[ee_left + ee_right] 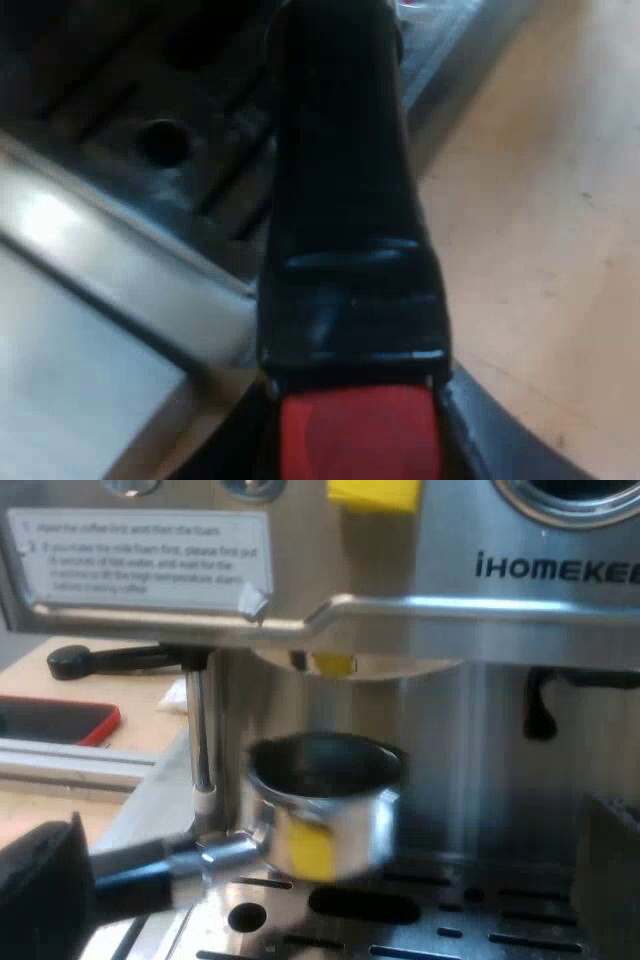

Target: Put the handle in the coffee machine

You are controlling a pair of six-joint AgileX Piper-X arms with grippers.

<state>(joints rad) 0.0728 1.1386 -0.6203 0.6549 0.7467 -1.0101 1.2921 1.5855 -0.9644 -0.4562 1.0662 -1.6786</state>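
Note:
The holder's dark handle (345, 200) runs close under my left wrist camera, its red end (355, 435) nearest. My left gripper (352, 415) is shut on it near that red end. The handle hangs over the machine's slotted drip tray (150, 140). In the right wrist view the holder's metal basket (325, 805), with a yellow mark on its side, floats tilted just below the round brew head (350, 665) at the espresso machine's front (540, 570), apart from it. Its handle (140, 875) reaches away toward one finger (40, 880) of my right gripper (330, 825), which is open and holds nothing.
The steam wand (200, 730) hangs close beside the basket, over the drip tray (380, 920). A black lever (110, 658) sticks out by the wand's top. A red-edged dark object (55, 720) lies on the wooden table (540, 200) beside the machine.

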